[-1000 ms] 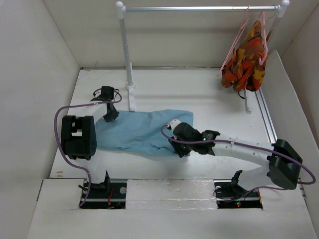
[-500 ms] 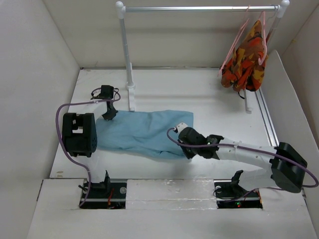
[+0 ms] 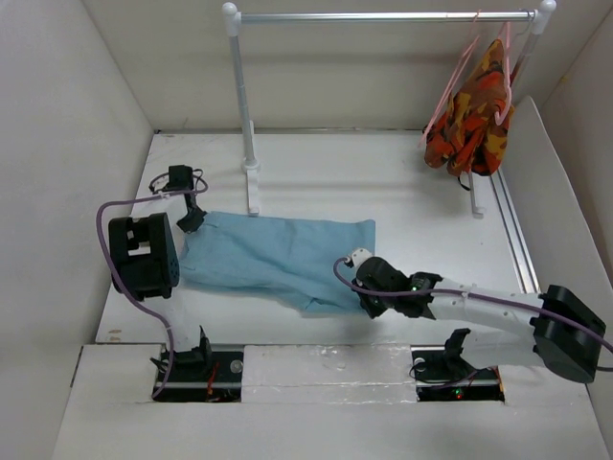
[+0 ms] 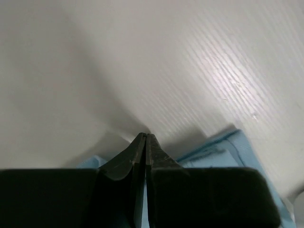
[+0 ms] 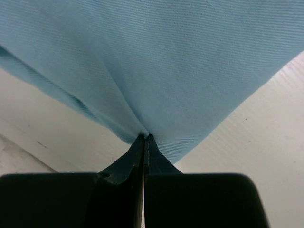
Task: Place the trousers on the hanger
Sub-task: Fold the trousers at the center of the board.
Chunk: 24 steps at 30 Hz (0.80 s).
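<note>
The trousers (image 3: 278, 257) are spread flat on the table (image 3: 402, 182), just in front of the rail's left post (image 3: 245, 105). Their corner left of the post is clamped between the left gripper's (image 3: 193, 222) closed jaws. Their edge nearer than the post, to its right, is pinched by the right gripper (image 3: 365, 295). The hanger (image 3: 452, 84) is hung far right of the post.

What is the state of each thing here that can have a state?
trousers: lying spread on the table, not on a hanger.
left gripper: shut on the trousers' far left corner.
right gripper: shut on the trousers' near edge.
hanger: empty, hanging on the rail.
patterned garment: hung from the rail.
</note>
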Tool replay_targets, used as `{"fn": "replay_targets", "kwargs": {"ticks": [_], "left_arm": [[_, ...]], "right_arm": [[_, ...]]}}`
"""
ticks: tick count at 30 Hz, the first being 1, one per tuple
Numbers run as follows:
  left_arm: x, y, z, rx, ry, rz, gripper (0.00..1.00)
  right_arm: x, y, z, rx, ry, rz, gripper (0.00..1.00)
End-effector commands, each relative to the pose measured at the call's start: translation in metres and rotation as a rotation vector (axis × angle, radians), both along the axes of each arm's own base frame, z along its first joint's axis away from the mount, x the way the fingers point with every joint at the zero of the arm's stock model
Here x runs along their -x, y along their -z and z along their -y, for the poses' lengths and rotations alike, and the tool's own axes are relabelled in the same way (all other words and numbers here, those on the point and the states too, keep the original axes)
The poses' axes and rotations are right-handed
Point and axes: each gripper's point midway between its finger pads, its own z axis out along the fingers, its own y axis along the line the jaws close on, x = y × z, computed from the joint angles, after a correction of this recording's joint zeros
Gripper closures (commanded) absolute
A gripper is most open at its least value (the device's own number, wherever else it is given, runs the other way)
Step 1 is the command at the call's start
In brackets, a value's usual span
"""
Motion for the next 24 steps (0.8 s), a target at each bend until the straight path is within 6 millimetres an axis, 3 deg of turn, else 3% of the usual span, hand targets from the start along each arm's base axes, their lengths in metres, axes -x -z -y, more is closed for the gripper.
{"fn": "replay_targets", "kwargs": {"ticks": [1, 2, 4, 5, 8, 9, 10, 11, 13, 14, 15, 16, 17, 18, 19, 21, 22, 24], "left_arm": [[0.025, 0.007, -0.014, -0.043, -0.067, -0.068, 1.0], [0.026, 0.002, -0.013, -0.035, -0.08, -0.059, 1.0], [0.022, -0.017, -0.011, -0.023, -0.085, -0.005, 1.0], [0.02, -0.027, -0.009, -0.016, -0.086, 0.022, 0.96], [0.009, -0.073, -0.003, 0.006, -0.053, 0.156, 0.79], [0.007, -0.086, 0.002, 0.002, -0.02, 0.188, 0.78], [0.004, -0.112, 0.008, -0.007, 0.007, 0.25, 0.78], [0.005, -0.119, 0.019, -0.012, 0.049, 0.261, 0.78], [0.01, -0.135, 0.06, -0.001, 0.17, 0.286, 0.78], [0.014, -0.137, 0.078, 0.016, 0.219, 0.29, 0.78], [0.032, -0.13, 0.144, 0.097, 0.373, 0.278, 0.79], [0.033, -0.13, 0.145, 0.098, 0.374, 0.278, 0.79], [0.041, -0.125, 0.166, 0.128, 0.418, 0.267, 0.8], [0.051, -0.116, 0.19, 0.177, 0.468, 0.24, 0.81], [0.066, -0.104, 0.218, 0.233, 0.504, 0.208, 0.82], [0.089, -0.086, 0.247, 0.356, 0.561, 0.142, 0.89], [0.101, -0.068, 0.252, 0.397, 0.549, 0.113, 0.93], [0.117, -0.054, 0.253, 0.443, 0.543, 0.082, 1.0]], "right_arm": [[0.018, 0.021, 0.013, 0.07, -0.003, -0.083, 1.0], [0.018, 0.018, 0.01, 0.068, -0.014, -0.076, 1.0], [0.017, 0.012, 0.011, 0.081, -0.029, -0.074, 0.88], [0.014, 0.004, 0.007, 0.077, -0.034, -0.063, 0.7], [0.015, -0.023, 0.009, 0.075, -0.061, -0.048, 0.46], [0.018, -0.035, 0.013, 0.066, -0.071, -0.04, 0.44], [0.017, -0.045, 0.012, 0.048, -0.074, -0.027, 0.44], [0.018, -0.055, 0.01, 0.021, -0.085, -0.019, 0.43], [0.012, -0.08, 0.0, -0.055, -0.1, 0.028, 0.43], [0.009, -0.085, -0.002, -0.083, -0.093, 0.033, 0.51], [-0.005, -0.091, -0.013, -0.124, -0.084, 0.059, 0.69], [-0.009, -0.091, -0.011, -0.124, -0.069, 0.06, 0.85], [-0.013, -0.091, -0.016, -0.139, -0.083, 0.064, 0.97], [-0.023, -0.096, -0.027, -0.179, -0.081, 0.09, 1.0], [-0.026, -0.086, -0.035, -0.169, -0.09, 0.069, 1.0], [-0.035, -0.082, -0.049, -0.19, -0.105, 0.059, 1.0], [-0.039, -0.072, -0.054, -0.168, -0.099, 0.041, 1.0], [-0.04, -0.064, -0.065, -0.177, -0.102, 0.037, 1.0]]}}
